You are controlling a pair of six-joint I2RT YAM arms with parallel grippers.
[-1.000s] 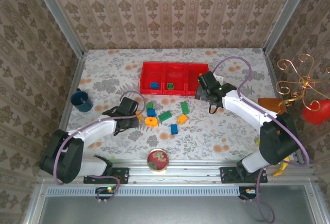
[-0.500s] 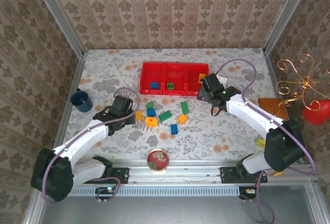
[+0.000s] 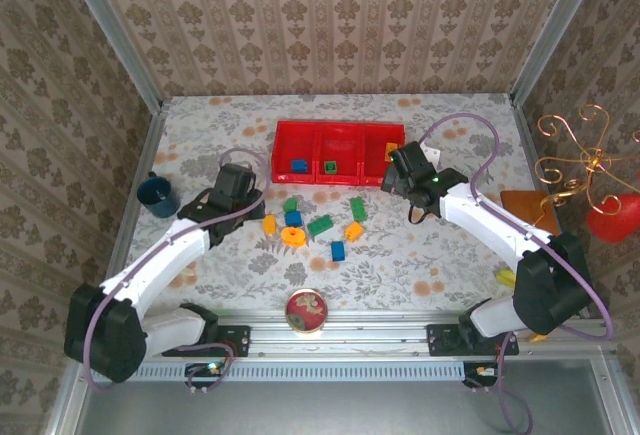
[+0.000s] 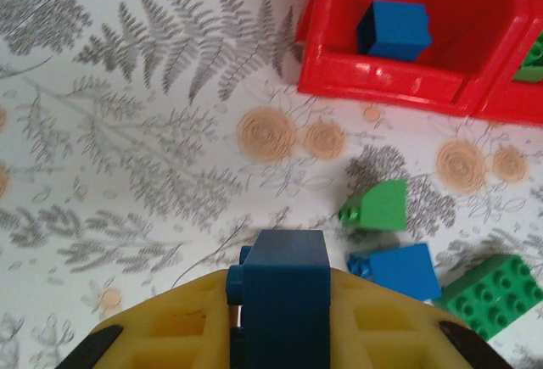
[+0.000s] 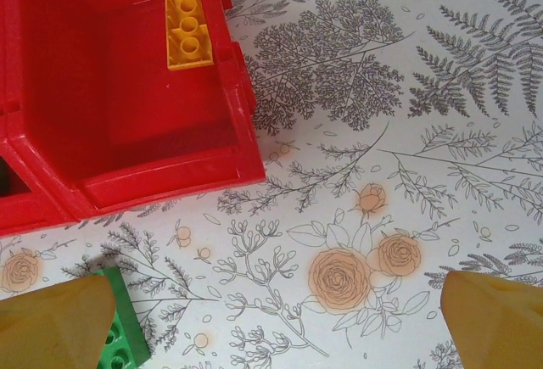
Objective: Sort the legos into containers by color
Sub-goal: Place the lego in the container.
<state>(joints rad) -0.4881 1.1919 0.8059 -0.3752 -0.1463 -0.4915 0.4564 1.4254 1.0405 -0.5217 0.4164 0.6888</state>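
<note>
The left gripper (image 4: pixel 280 327) is clamped on a dark blue plastic block (image 4: pixel 287 271), which stands between its yellow fingers (image 4: pixel 170 335) and pokes out past their tips. It is held over the flowered tablecloth (image 4: pixel 127 131), off the near-left corner of the bright red rectangular plastic tray (image 4: pixel 382 81).

Just beyond the held block, on the near side of the tray, lie three loose pieces: a green wedge-shaped block (image 4: pixel 377 206), a lighter blue brick (image 4: pixel 399 269) and a green studded brick (image 4: pixel 492 294). From above, more lie further out on that side of the tray: a flat orange ring (image 3: pixel 293 237), a small orange block (image 3: pixel 268 224), another orange block (image 3: pixel 354 231), a green block (image 3: pixel 358 207) and a blue block (image 3: pixel 338 251).

The tray's left compartment holds a blue cube (image 4: pixel 394 30), and its middle compartment holds a small green piece (image 3: pixel 329 167).

The right gripper (image 5: pixel 271 318) stands spread wide with nothing between its fingers, over bare cloth just off the tray's near-right corner. The tray's right compartment holds one flat yellow-orange studded brick (image 5: pixel 188 25), lying near its right wall.

Well to the left of the tray stands a dark blue cup (image 3: pixel 158 195).
</note>
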